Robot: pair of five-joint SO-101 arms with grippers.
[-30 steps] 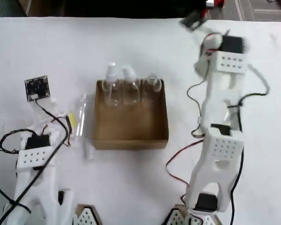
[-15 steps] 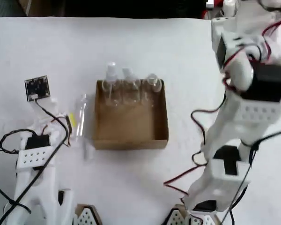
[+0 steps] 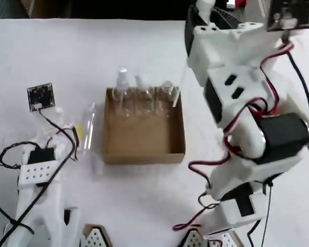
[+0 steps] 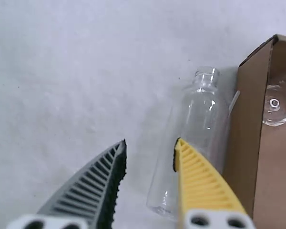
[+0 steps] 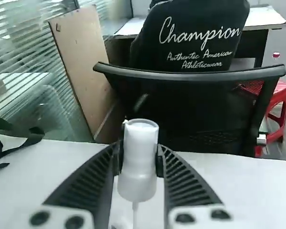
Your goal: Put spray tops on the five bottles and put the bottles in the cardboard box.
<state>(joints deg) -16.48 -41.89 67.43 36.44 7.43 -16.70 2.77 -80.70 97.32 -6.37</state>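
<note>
A brown cardboard box [image 3: 144,135] sits mid-table with three clear bottles [image 3: 141,95] upright along its far wall; two carry white spray tops. A topless clear bottle [image 3: 88,125] [image 4: 196,129] lies on the table against the box's left side. My left gripper [image 3: 74,133] [image 4: 150,150] rests low beside that bottle, open, its yellow finger [image 4: 200,186] next to the bottle. My right arm [image 3: 242,67] is raised high over the box's far right corner. My right gripper [image 5: 138,149] is shut on a white spray top [image 5: 139,160], its thin tube [image 3: 178,88] hanging down.
A small white piece [image 3: 97,165], perhaps another spray top, lies by the box's near left corner. White cloth covers the table [image 3: 51,46]. Wires trail around the left arm's base [image 3: 36,170]. A person in a black chair [image 5: 190,90] sits beyond the table's far edge.
My right arm has lifted from the far right of the table and swung up and left, now looming over the box's right side. The left arm and the bottles have not moved.
</note>
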